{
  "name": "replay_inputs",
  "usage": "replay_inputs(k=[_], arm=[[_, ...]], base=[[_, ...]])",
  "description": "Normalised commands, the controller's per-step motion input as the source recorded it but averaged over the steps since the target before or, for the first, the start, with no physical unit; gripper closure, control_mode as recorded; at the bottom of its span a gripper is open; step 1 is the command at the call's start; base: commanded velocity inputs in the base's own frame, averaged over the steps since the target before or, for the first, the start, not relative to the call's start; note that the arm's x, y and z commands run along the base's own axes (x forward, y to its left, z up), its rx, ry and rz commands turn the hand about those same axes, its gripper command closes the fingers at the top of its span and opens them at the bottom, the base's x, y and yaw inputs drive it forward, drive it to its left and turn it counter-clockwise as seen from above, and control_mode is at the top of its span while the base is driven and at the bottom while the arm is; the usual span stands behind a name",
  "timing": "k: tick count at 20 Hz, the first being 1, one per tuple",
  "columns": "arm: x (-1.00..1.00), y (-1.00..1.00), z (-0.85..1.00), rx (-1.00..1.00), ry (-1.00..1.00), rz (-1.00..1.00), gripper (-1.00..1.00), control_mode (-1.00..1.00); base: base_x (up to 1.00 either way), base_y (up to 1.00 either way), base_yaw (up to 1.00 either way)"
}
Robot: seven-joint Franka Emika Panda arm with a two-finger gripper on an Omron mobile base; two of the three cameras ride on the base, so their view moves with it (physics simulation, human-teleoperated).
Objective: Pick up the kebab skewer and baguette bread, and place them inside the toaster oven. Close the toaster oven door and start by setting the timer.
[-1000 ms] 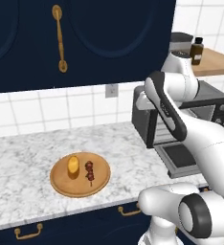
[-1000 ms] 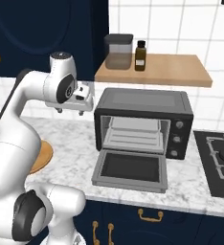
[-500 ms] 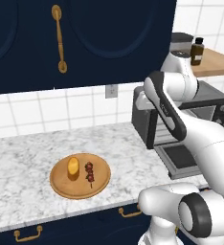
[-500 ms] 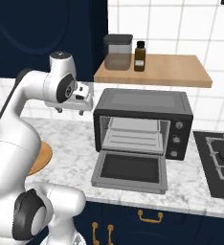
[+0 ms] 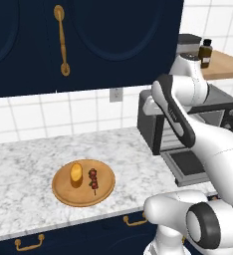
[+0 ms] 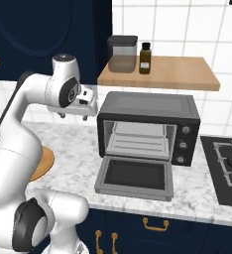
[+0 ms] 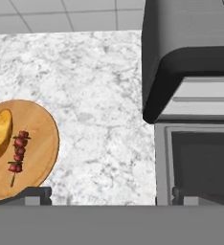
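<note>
Claw (image 7: 109, 194) is hanging high over the marble table (image 7: 99, 95), jaws spread wide, holding nothing; fingertips (image 7: 37, 194) are showing at the bottom of the hand view. In the right base view the claw (image 6: 87, 101) is sitting just left of the toaster oven (image 6: 148, 126).

Kebab skewer (image 5: 93, 180) and baguette bread (image 5: 76, 173) are lying side by side, apart, on a round wooden plate (image 5: 68, 196) toward the front edge of the table, well left of the oven. Bread is on the far-left side of the plate, skewer toward the oven side. Toaster oven door (image 6: 134, 176) is lying dropped open and flat, rack inside bare.

Step in hand looks like reaching for the first item, nothing loaded yet. To do it well: be swinging the claw over the plate, lining the jaws across the skewer's stick rather than along it, dropping straight down, closing on the chunky middle so it isn't slipping. Risk: nudging the bread or scraping the plate rim.
</note>
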Motion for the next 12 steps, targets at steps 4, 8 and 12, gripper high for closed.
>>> replay_inputs(k=[4,8,12], arm=[[-0.66,-0.93,-0.32,0.04,-0.13,0.00,-1.00,-1.00],[-0.17,-1.00,-0.36,0.04,-0.20,0.00,-1.00,-1.00],[0.13,-0.74,-0.33,0.01,-0.28,0.00,-1.00,-1.00]], base=[[0.00,0.00,0.00],[0.00,0.00,0.00],[0.00,0.00,0.00]])
